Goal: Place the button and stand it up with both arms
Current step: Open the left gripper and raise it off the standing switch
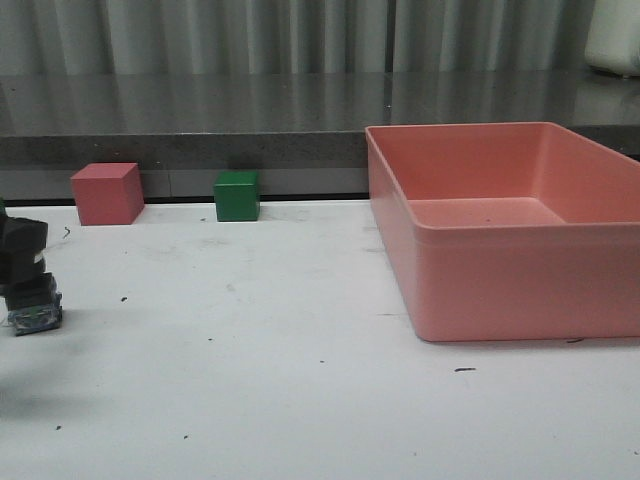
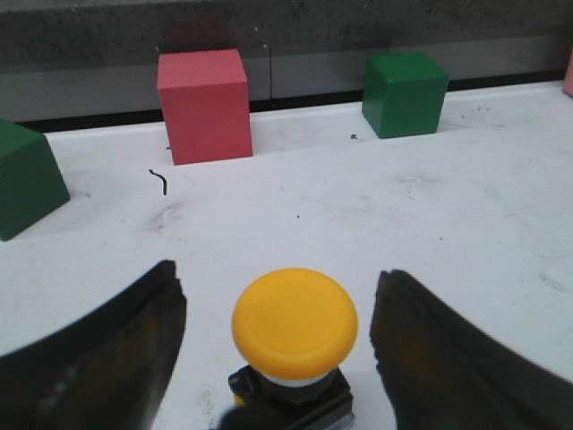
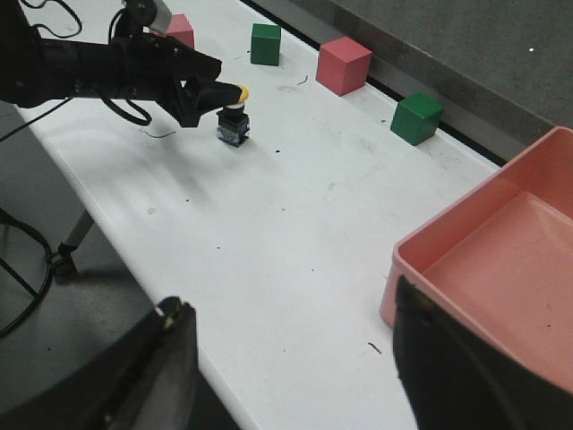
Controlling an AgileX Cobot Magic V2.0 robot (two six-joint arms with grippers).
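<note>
The button (image 2: 295, 322) stands upright on the white table, its yellow mushroom cap up over a pale collar and a black body. My left gripper (image 2: 279, 273) is open, one finger on each side of the cap, with a gap showing on both sides. In the front view only the button's black body and translucent base (image 1: 36, 308) show at the far left edge, under the left gripper (image 1: 20, 240). The right wrist view shows the left arm (image 3: 98, 67) reaching to the button (image 3: 233, 121). My right gripper (image 3: 291, 300) hangs open and holds nothing, near the table's front edge, far from the button.
A large pink bin (image 1: 500, 290) fills the right side of the table. A red cube (image 1: 106, 193) and a green cube (image 1: 237, 195) sit along the back edge. Another green cube (image 2: 27, 179) lies beside the left gripper, and a second red cube (image 3: 179, 27) sits beyond it.
</note>
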